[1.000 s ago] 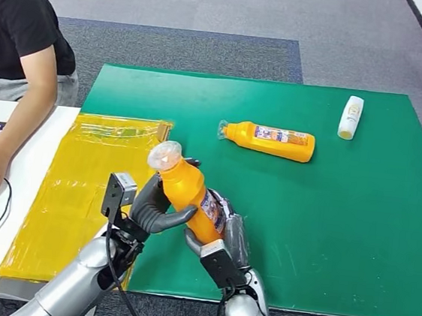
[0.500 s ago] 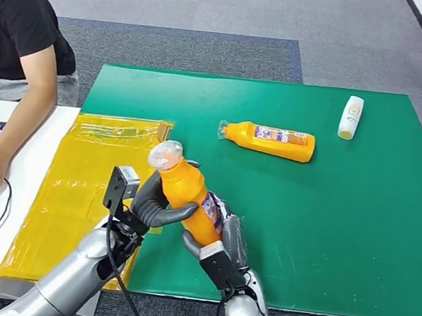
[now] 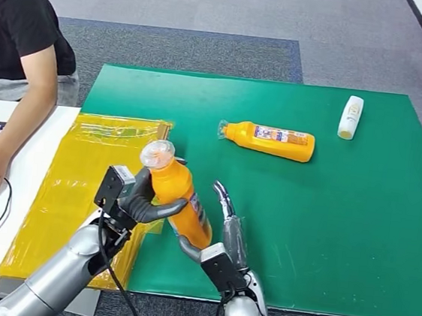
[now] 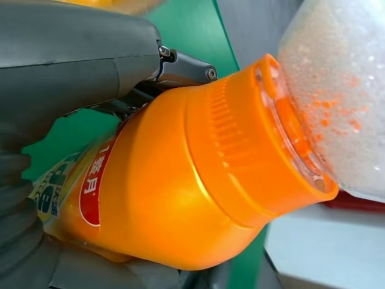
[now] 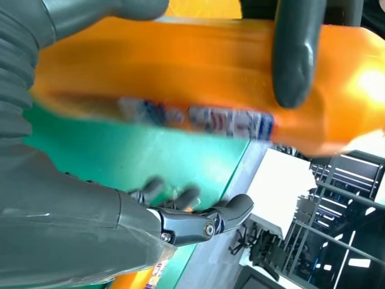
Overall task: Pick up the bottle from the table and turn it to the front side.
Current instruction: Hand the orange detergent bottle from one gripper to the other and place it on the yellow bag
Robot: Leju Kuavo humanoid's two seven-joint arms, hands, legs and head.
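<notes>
Since a second ago, the right robot hand [image 3: 225, 231] is letting go of the bottle [image 3: 178, 192]: its fingers, earlier wrapped round the lower body, are now spreading apart, with only the thumb lying under the bottle's base end. Meanwhile the left robot hand [image 3: 142, 200] and the bottle are sitting a little farther to the robot's left than before.

That left robot hand is clamping the bottle round its upper body, just below the clear cap, and is holding it tilted above the near edge of the green worktop [image 3: 333, 216], cap pointing up and away from the right robot hand. In the left wrist view the thumb [image 4: 77, 60] is pressing along the orange shoulder of the bottle [image 4: 172, 180], and a red label patch is showing beside it. In the right wrist view the bottle [image 5: 195, 72] is blurring past, apart from the open fingers [image 5: 200, 223].

Beyond both hands a second orange bottle [image 3: 270, 141] is lying on its side, with a small white bottle [image 3: 350, 117] farther right. Left of the left robot hand, a yellow bag [image 3: 75, 181] is lying flat, and a person's arm [image 3: 16, 119] is resting on a white desk [image 3: 27, 176].
</notes>
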